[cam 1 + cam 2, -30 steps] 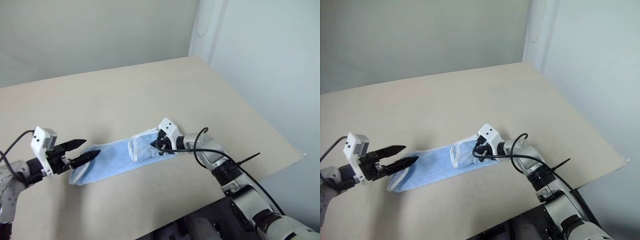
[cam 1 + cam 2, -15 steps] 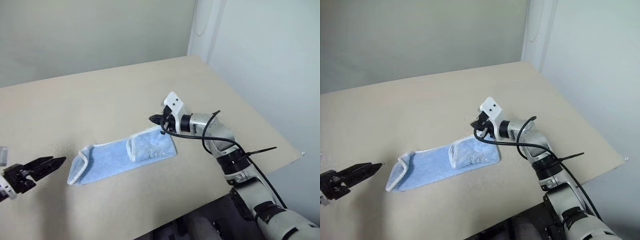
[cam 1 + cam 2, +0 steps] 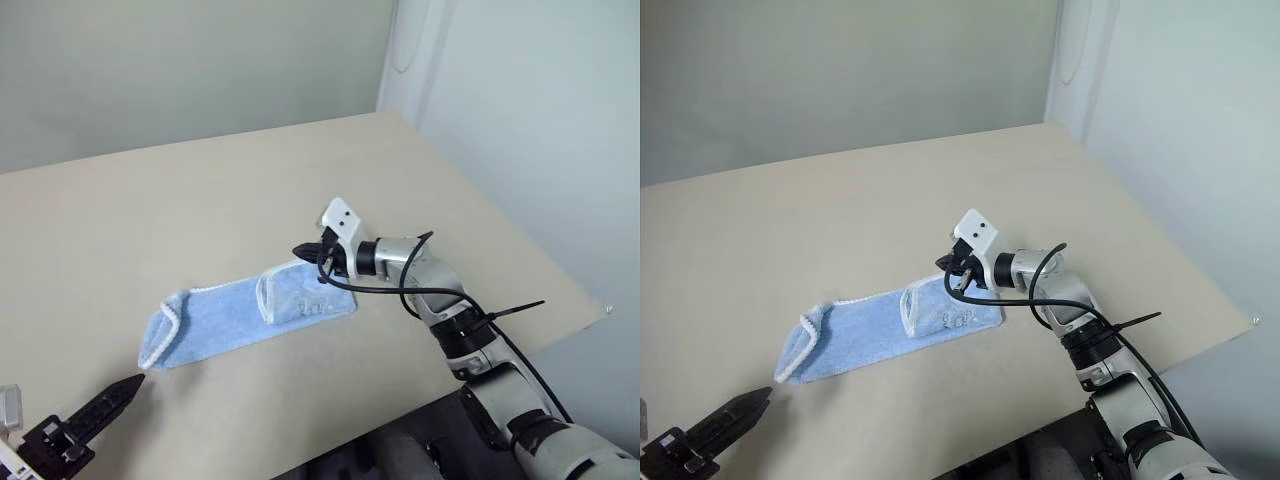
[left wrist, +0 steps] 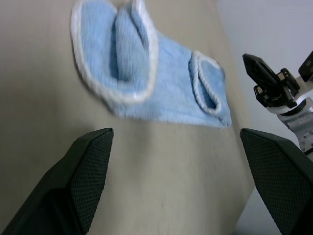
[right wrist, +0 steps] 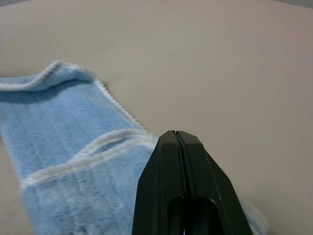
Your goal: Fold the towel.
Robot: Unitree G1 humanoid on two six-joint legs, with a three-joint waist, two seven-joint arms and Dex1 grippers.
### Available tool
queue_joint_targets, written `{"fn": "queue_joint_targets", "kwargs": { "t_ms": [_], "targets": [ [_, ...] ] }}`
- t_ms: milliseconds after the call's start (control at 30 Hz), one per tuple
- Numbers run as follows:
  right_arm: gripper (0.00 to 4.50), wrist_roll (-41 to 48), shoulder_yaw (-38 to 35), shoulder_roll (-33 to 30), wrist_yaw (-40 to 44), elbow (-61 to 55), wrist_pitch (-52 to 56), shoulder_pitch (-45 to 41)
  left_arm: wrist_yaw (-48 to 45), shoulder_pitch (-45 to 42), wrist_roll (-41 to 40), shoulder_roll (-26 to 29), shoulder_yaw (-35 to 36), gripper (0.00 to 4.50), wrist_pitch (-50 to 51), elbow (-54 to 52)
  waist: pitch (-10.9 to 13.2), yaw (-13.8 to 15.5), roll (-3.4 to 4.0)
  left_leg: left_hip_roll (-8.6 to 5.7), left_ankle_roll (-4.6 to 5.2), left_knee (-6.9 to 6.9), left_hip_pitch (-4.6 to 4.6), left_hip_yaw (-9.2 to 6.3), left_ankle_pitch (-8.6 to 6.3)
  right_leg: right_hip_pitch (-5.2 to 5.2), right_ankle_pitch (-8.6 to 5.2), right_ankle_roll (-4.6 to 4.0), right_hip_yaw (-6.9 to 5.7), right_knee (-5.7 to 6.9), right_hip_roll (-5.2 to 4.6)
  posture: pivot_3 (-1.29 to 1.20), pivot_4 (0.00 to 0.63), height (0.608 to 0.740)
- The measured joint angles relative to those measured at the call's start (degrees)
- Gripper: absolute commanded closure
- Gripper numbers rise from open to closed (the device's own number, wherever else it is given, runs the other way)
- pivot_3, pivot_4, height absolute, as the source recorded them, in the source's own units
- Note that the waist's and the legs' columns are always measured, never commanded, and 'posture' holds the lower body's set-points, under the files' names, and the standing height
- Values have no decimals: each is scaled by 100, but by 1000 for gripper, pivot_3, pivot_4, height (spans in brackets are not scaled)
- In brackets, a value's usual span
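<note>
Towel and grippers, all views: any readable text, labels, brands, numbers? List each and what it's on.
None readable.
The towel: no print; there is a small darker mark on its folded right end, too small to read.
The right gripper: white housing with two dark dots, no lettering.
The left gripper: plain black textured fingers, no marking.
The table: bare, no labels.

Honestly there's no text to read anywhere here, no labels, brands, numbers or signs. The towel [image 3: 250, 318] has a small darker mark on its folded end that might be a printed or stitched logo, but it's too small to make out as letters. The table [image 3: 200, 200] surface is plain with nothing written on it.
</note>
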Motion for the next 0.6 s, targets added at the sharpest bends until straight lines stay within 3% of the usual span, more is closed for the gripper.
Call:
{"fn": "queue_joint_targets", "kwargs": {
  "t_ms": [200, 600],
  "targets": [
    [4459, -51, 0, -3, 0, 43, -71, 23, 582, -50, -32, -362, -260, 0, -311, -4, 20, 2, 12, 14, 19, 12, -11, 0, 11, 26, -1, 3, -10, -81, 17, 0, 150, 740],
    [4459, -109, 0, -42, -38, -19, -46, 268, 1382, -1030, -60, -390, -903, 0, -752, 178, 46, 120, 55, 10, 81, 8, 36, 1, 57, 52, 2, 7, 3, -13, 15, 0, 150, 740]
  ]
}}
